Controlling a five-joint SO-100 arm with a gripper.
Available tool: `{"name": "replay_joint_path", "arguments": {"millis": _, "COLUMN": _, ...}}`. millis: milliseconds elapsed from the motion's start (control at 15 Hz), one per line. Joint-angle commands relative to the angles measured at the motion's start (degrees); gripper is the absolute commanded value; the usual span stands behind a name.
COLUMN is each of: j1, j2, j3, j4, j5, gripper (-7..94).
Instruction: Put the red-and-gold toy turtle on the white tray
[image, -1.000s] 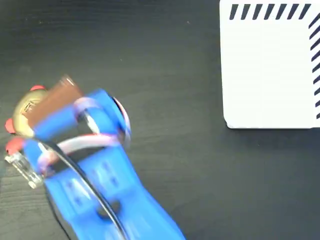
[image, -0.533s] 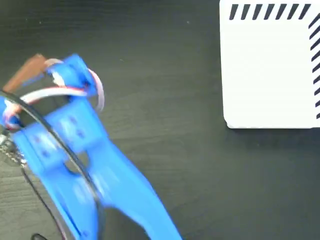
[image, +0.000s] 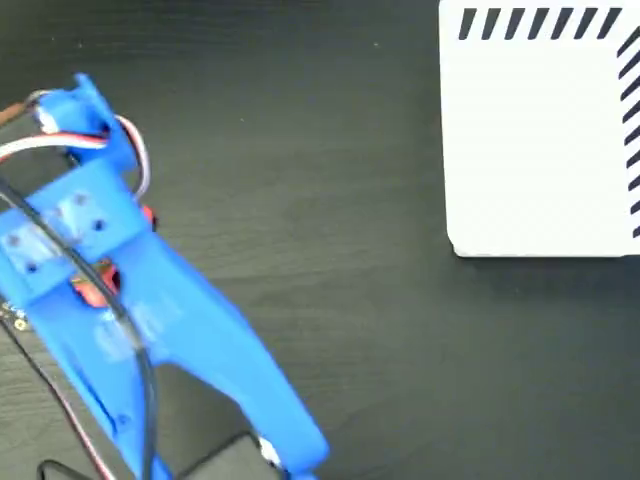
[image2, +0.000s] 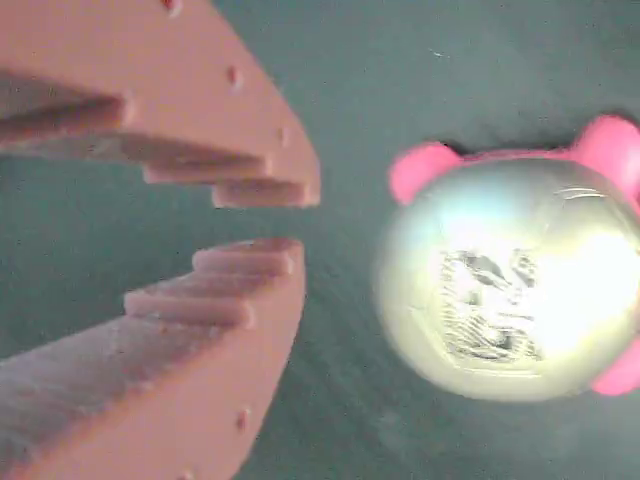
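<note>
From my station, the wrist view shows the gripper (image2: 290, 220) with its two ridged pinkish fingers (image2: 215, 130) nearly together, a narrow gap left between the tips and nothing held between them; I would call the claw all but closed and empty. The turtle (image2: 510, 280) sits just to the right of those tips in that view, apart from them, resting on the dark table (image2: 400, 80). Its gold shell is bright with glare, a dark-and-white printed mark shows on top, and pink limbs poke out at the upper left, upper right and lower right edges. In the fixed view the blue arm (image: 130, 300) fills the left side, running from the bottom edge up toward the upper left, with white and black cables looped along it. There the arm covers the turtle almost wholly; only small red bits (image: 92, 292) peek out from beside and beneath the blue body, and I cannot make out the shell. The gripper tips themselves reach the left edge of the fixed view and are hard to read there. The tray (image: 540, 140) lies at the upper right, well apart from the arm and turtle, dark stripes along its top and right edges, its white surface bare.
</note>
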Motion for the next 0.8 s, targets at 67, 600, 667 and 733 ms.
{"name": "replay_joint_path", "arguments": {"millis": 67, "j1": -1.3, "j2": -3.6, "j3": -7.1, "j4": 0.6, "j5": -0.4, "gripper": 0}}
{"name": "replay_joint_path", "arguments": {"millis": 600, "j1": -4.0, "j2": -13.2, "j3": -13.8, "j4": 0.6, "j5": 0.6, "gripper": 0}}
{"name": "replay_joint_path", "arguments": {"millis": 667, "j1": -4.2, "j2": -14.2, "j3": -14.9, "j4": 1.1, "j5": 1.0, "gripper": 0}}
{"name": "replay_joint_path", "arguments": {"millis": 733, "j1": -4.2, "j2": -15.1, "j3": -15.7, "j4": 1.5, "j5": 1.1, "gripper": 0}}
